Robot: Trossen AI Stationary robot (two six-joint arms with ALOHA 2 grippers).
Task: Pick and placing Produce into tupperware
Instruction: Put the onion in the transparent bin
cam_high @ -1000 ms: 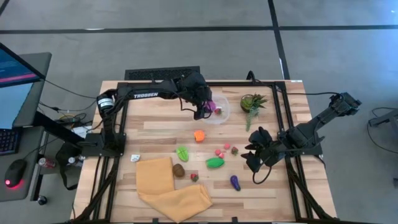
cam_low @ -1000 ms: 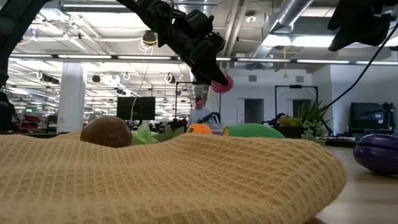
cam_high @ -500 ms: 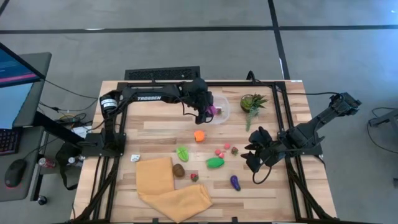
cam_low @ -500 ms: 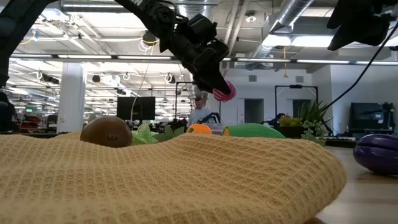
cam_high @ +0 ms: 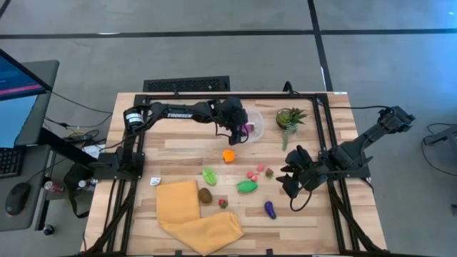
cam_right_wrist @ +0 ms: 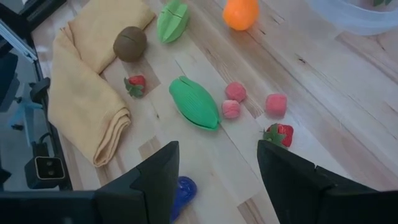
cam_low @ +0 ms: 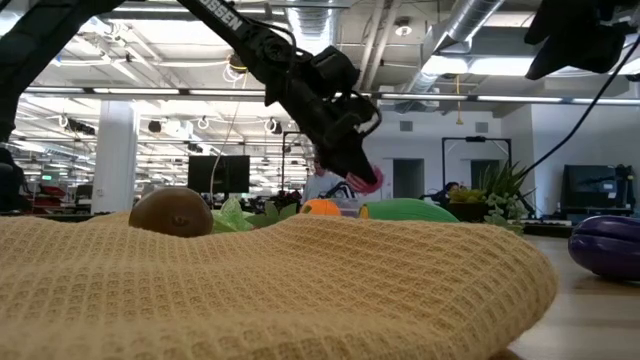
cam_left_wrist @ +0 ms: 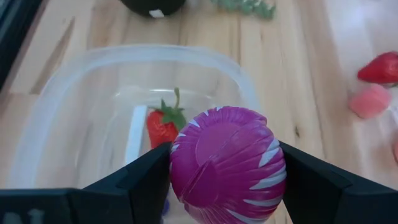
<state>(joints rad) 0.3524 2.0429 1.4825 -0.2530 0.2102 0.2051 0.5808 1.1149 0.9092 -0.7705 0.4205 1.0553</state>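
Note:
My left gripper [cam_high: 240, 128] is shut on a round magenta toy vegetable with white stripes [cam_left_wrist: 227, 165], just above the open clear tupperware [cam_left_wrist: 74, 93] at the table's far middle. A red strawberry [cam_left_wrist: 163, 124] lies on the tub's floor. My right gripper [cam_high: 291, 183] hangs open and holds nothing at the table's right, above the loose produce: an orange piece [cam_high: 228, 155], a green pod [cam_high: 247, 186], pink pieces [cam_high: 253, 173], a brown kiwi [cam_high: 205, 195] and a purple eggplant [cam_high: 270, 209], all lying on the wood. My left gripper pinches the magenta piece by its two opposite sides [cam_left_wrist: 177, 168] between its two fingers, at their free ends [cam_low: 365, 182]. The fingers slant down from the table's left. The piece is lifted clear, over the tub's near rim.
A folded yellow cloth [cam_high: 193, 214] lies at the near left, the kiwi resting at its edge. A small potted green plant [cam_high: 289, 118] stands right of the tub. A green leafy piece [cam_high: 209, 175] and a small strawberry [cam_high: 223, 203] lie mid-table.
My left gripper has come down and a little toward the table's right, toward the tupperware, carrying the magenta piece with it. The piece hung well above the tub a second ago and is now close over its rim. The grip has not changed.

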